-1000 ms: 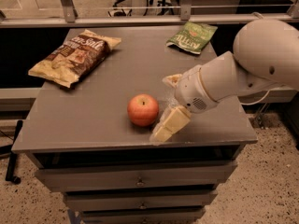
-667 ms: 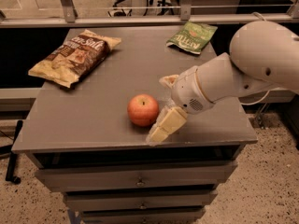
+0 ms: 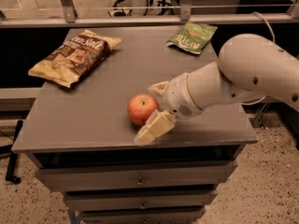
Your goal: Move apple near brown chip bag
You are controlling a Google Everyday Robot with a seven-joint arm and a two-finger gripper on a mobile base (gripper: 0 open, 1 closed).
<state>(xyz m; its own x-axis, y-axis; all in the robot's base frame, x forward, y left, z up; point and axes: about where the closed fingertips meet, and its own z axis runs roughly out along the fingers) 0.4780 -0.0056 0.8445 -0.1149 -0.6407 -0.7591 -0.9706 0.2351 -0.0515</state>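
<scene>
The red-orange apple point(image 3: 141, 108) rests on the grey table point(image 3: 93, 111) near its front edge. My gripper point(image 3: 147, 113) comes in from the right and is open, with one pale finger point(image 3: 155, 127) in front of the apple and the other point(image 3: 159, 87) behind it. The apple sits between the fingers, close to the front one. The brown chip bag point(image 3: 74, 56), dark brown with pale yellow ends, lies flat at the table's back left, well away from the apple.
A small green bag point(image 3: 192, 36) lies at the table's back right. My white arm point(image 3: 243, 78) reaches over the table's right side. Drawers point(image 3: 140, 181) sit below the table's front edge. A rail point(image 3: 140, 20) runs behind the table.
My gripper has moved a little to the left, so its fingers reach further around the apple. The apple and both bags have not moved.
</scene>
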